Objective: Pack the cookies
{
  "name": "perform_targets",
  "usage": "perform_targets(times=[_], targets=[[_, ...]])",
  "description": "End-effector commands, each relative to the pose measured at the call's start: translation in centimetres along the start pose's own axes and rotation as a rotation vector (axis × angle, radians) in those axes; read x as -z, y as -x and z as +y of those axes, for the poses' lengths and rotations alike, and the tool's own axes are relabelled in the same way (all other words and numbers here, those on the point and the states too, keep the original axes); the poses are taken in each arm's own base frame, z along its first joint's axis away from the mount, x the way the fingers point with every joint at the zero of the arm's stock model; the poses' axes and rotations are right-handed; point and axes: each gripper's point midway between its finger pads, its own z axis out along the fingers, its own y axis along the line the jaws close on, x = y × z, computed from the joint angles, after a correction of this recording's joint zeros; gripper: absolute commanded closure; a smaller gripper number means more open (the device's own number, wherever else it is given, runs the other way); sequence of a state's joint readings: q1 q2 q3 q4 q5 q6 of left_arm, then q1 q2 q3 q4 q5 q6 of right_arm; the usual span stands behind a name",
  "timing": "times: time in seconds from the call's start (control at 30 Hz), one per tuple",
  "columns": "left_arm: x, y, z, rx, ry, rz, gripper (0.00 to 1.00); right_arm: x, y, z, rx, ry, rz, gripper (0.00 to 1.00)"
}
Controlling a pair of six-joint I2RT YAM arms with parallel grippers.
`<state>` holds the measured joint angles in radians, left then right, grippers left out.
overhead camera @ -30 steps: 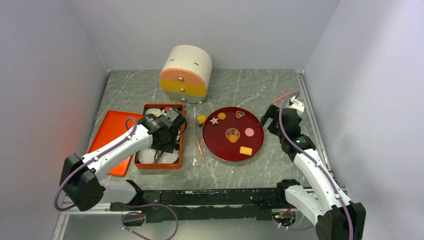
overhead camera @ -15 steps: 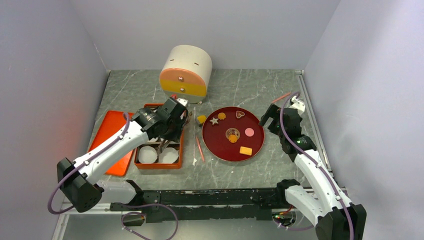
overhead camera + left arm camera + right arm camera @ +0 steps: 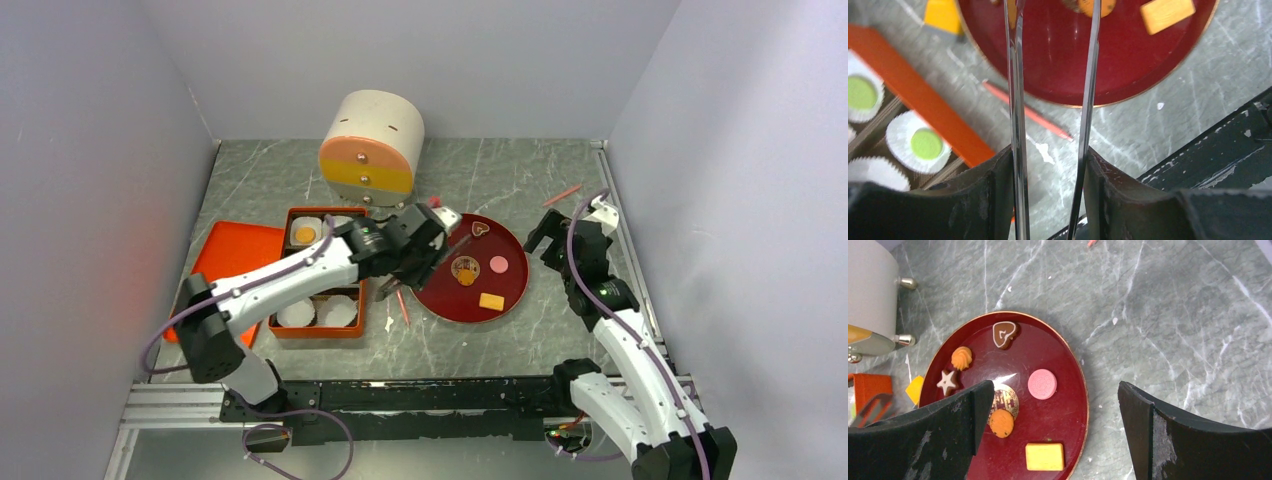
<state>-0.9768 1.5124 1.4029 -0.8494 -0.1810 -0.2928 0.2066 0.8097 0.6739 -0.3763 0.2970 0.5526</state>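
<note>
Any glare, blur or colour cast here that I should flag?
Top view: even light, sharp except for the motion-blurred left arm, with a reddish tint on the left wall beside the orange tray. Left wrist: pale glare streaks on the red plate; tweezers crisp, left hand dark and slightly soft. Right wrist: one white glint on the plate, cookies sharp, right hand dark in the foreground.

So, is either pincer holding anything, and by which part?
The left pincer grips metal tweezers near their back end; the right pincer is open and empty.

Grey marbled table, pale walls
</note>
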Motion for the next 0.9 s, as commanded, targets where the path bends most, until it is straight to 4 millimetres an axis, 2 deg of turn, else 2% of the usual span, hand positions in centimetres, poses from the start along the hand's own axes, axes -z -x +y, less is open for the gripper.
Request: perform_targets(times=[0.0, 0.2, 0.37, 0.63, 0.87], targets=[[-1.0, 3.6, -3.8, -0.109, -0.069, -0.094, 0.48, 1.4, 2.3, -0.2, -0.006, -0.022, -0.068, 0.00], [-3.9, 4.5, -7.1, -0.209, -0.096, -0.094, 0.47, 2.5, 2.7, -1.0, -0.012, -0.044, -0.089, 0.00], [-6.4, 4.7, -8.4, -0.261, -0.097, -0.073, 0.44, 3.4, 3.1, -1.7, -0.016, -0.064, -0.112, 0.00], [-10.0, 4.3, -8.9, -0.301, -0.063, -0.029, 0.43, 4.6, 3.9, -2.4, -0.010, -0.084, -0.147, 0.00], [-11.6, 3.6, -9.0, -0.318, -0.046, 0.001, 0.46, 4.8, 4.2, -2.7, 0.000, -0.097, -0.154, 0.00]])
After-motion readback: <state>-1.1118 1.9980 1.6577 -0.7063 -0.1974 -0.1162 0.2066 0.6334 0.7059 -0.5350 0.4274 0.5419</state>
